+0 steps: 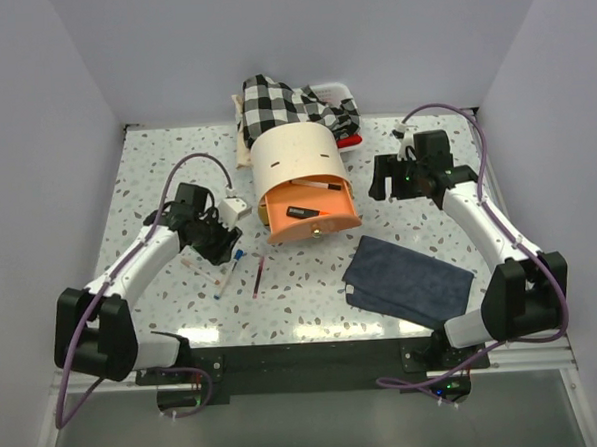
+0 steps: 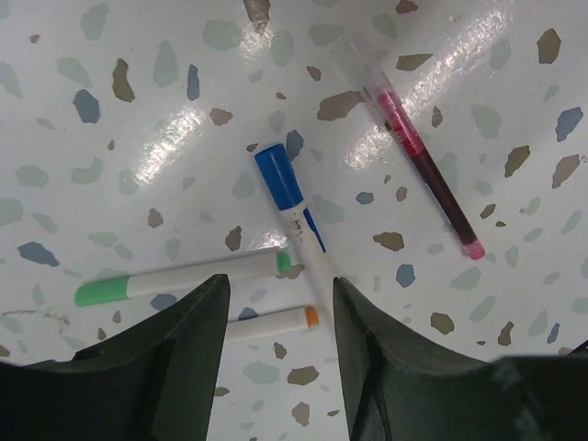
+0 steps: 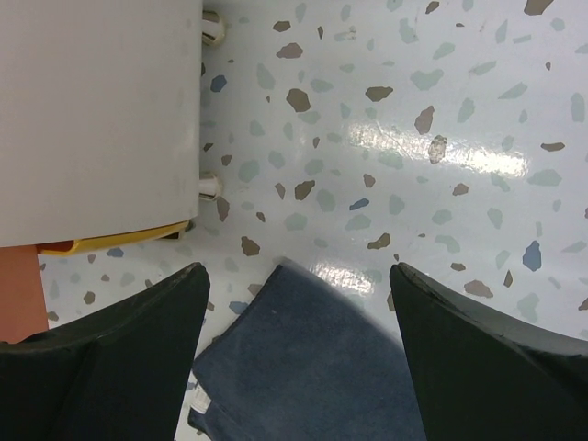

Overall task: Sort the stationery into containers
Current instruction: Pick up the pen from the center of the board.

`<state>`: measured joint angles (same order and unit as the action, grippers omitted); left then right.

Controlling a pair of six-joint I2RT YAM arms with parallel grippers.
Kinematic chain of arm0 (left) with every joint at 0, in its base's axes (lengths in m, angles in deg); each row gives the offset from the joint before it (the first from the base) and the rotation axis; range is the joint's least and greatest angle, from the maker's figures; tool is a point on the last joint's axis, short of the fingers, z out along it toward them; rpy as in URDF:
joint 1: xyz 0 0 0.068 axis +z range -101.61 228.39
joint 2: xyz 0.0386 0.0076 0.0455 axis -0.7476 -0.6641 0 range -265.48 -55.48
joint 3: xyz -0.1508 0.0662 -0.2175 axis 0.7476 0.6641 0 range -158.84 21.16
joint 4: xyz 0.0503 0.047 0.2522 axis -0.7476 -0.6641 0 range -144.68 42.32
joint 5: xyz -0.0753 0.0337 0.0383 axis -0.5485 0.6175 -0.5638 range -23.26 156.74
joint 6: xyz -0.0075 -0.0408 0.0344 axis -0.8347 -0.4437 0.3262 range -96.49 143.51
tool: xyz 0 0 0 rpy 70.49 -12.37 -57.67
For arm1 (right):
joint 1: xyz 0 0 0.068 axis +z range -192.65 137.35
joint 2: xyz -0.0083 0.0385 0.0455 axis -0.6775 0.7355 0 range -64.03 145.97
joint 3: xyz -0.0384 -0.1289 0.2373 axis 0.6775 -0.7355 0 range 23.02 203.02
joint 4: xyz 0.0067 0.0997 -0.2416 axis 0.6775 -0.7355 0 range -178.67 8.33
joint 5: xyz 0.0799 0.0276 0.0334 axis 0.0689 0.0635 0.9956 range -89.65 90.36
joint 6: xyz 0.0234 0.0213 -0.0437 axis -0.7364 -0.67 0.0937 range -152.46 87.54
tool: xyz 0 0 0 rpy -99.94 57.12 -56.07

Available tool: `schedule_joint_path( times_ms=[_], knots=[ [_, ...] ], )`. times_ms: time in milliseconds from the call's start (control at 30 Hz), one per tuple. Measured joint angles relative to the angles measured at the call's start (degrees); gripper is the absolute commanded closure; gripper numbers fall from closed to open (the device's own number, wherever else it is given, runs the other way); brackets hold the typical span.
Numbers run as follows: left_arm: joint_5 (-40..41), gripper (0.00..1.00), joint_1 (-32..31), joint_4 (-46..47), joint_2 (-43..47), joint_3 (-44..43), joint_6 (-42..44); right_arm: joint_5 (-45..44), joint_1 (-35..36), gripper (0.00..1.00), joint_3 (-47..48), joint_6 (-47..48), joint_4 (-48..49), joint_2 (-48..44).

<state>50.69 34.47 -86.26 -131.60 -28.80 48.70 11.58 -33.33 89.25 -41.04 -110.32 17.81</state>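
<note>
Left pincer (image 2: 280,308) hangs partly open low over the desk (image 2: 138,138) and grips nothing. Its fingers (image 2: 175,367) are at the lower end of the blue-capped pen (image 2: 292,207), which meets the outline of the right one, and I cannot tell whether they touch it. Just beside the pen lie an orange-tipped marker (image 2: 271,322) and a green-capped marker (image 2: 175,278); a dark red pen (image 2: 427,165) lies farther out.

I judge the step to be picking one pen for the open drawer (image 1: 278,220) of the cabinet (image 1: 293,154), which stands well apart and holds a few items. The next move calls for lowering, centring on the thin pen and closing fully.

Right pincer (image 3: 299,285) is open too and empty, above the desk between the cabinet and the cloth (image 3: 303,367).
</note>
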Motion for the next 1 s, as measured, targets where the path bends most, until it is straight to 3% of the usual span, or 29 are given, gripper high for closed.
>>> schedule_joint_path(
  times_ms=[133, 333, 1000],
  knots=[
    [-2.10, 0.45, 0.04, 0.98, -5.35, 0.00, -2.84, 0.17, 0.00, 0.16, -0.13, -0.04, 0.00, -0.50],
    [-3.41, 0.44, 0.04, 2.49, -6.62, 0.17, -6.49, 0.31, 0.00, 0.16, -0.61, -0.33, 0.04, -1.75],
    [2.84, 0.51, 0.04, 6.34, -12.52, 0.04, -12.68, 0.31, 0.00, 0.16, -2.99, -0.83, 0.39, -2.43]
  ],
)
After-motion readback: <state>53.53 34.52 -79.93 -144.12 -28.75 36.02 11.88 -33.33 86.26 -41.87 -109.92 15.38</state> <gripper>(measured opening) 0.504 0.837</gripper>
